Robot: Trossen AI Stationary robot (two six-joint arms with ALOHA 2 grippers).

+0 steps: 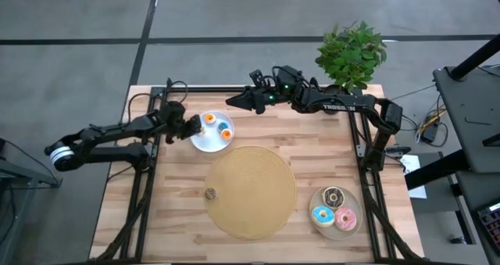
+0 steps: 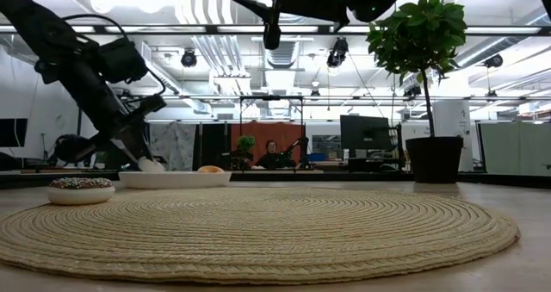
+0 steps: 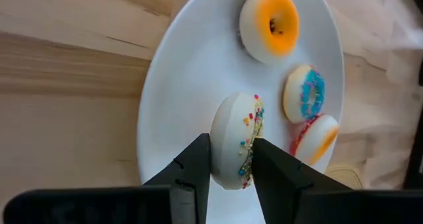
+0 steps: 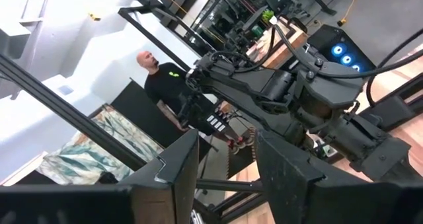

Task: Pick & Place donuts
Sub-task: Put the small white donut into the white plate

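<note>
A white plate (image 1: 205, 142) at the far left of the table holds an orange-iced donut (image 3: 268, 24), a blue-iced donut (image 3: 304, 94) and a red-and-orange donut (image 3: 316, 139), all lying flat. My left gripper (image 3: 231, 143) is over the plate's left part, shut on a white donut with coloured sprinkles (image 3: 234, 115). High above the table's far edge, my right gripper (image 4: 228, 171) hangs open with nothing between its fingers. On a beige plate (image 1: 353, 229) at the near right lie chocolate (image 1: 334, 196), blue (image 1: 323, 215) and pink (image 1: 345, 217) donuts. My left gripper pinches the sprinkled donut between its two fingers, one on the plain white underside (image 3: 221, 135) and one on the sprinkled top face. The fingers slant down from the table's left side. The donut stands on edge just over the white plate; whether it touches the plate I cannot tell.
A large round woven mat (image 1: 248, 191) fills the table's middle. A small brown donut sits at its left edge. A potted plant (image 1: 351, 54) stands at the far right corner. People show in the room beyond the table.
</note>
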